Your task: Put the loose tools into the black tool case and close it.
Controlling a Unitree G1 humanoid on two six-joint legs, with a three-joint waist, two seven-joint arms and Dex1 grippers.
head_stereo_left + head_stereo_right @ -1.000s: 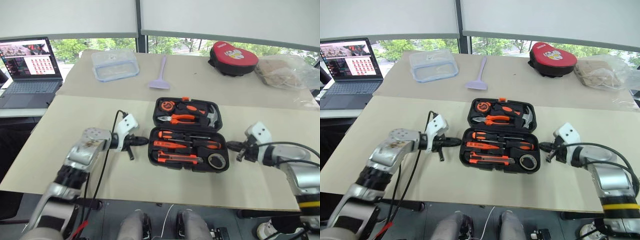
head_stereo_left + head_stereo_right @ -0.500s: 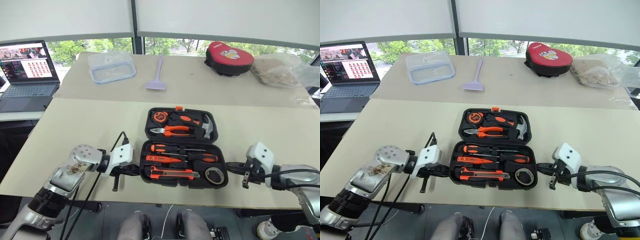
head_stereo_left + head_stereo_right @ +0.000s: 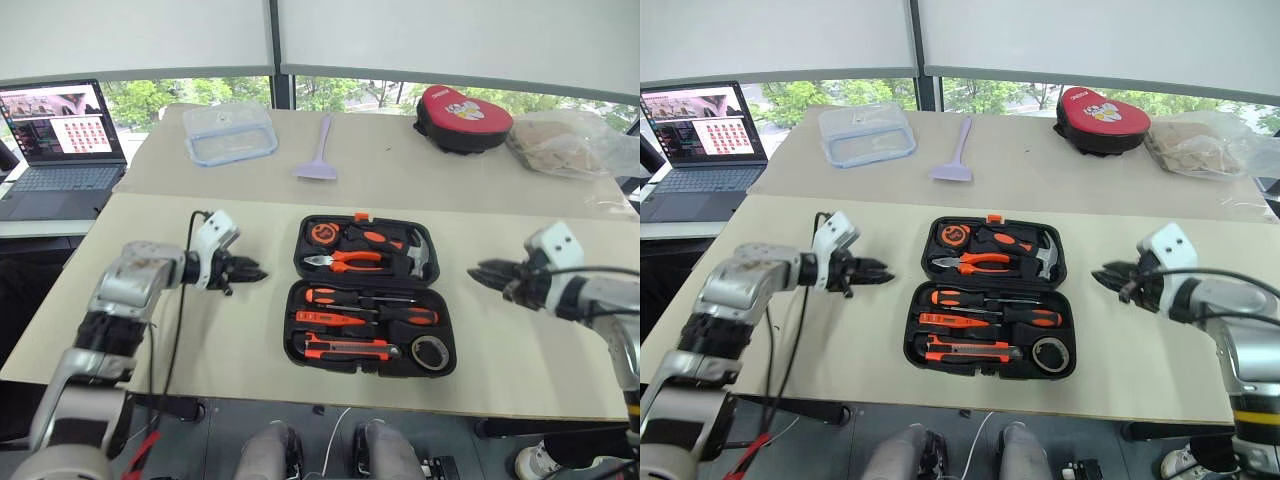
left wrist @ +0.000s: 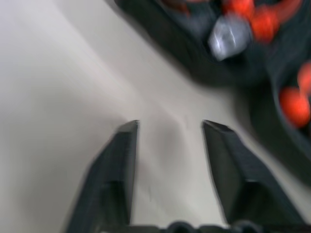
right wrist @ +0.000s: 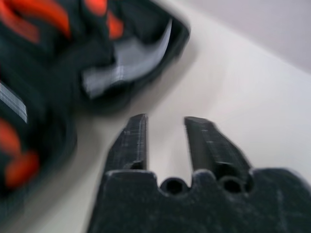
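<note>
The black tool case (image 3: 291,332) lies open in the middle of the table, lid flat behind the base. In the base sit slim screwdrivers (image 3: 365,298), an orange-and-black utility knife (image 3: 345,347) and a small grey tape roll (image 3: 432,352). Pliers, a hammer and a tape measure fill the lid. My left gripper (image 3: 252,273) hovers left of the case, pointing at it, open and empty; its fingers (image 4: 119,165) stand apart over bare table. Right of the case, my right gripper (image 3: 482,270) points at the lid's side, fingers (image 5: 135,141) apart, holding nothing.
Along the back of the table are a laptop (image 3: 55,130), a clear lidded container (image 3: 230,132), a lilac spatula (image 3: 318,160), a red-and-black pouch (image 3: 462,112) and a crumpled plastic bag (image 3: 570,140). Bare tabletop flanks the case on both sides.
Both grippers have gone from shut to open. Each has lifted and pulled back from the sides of the case's base to beside the hinge line. The case has slid toward the front of the table.
</note>
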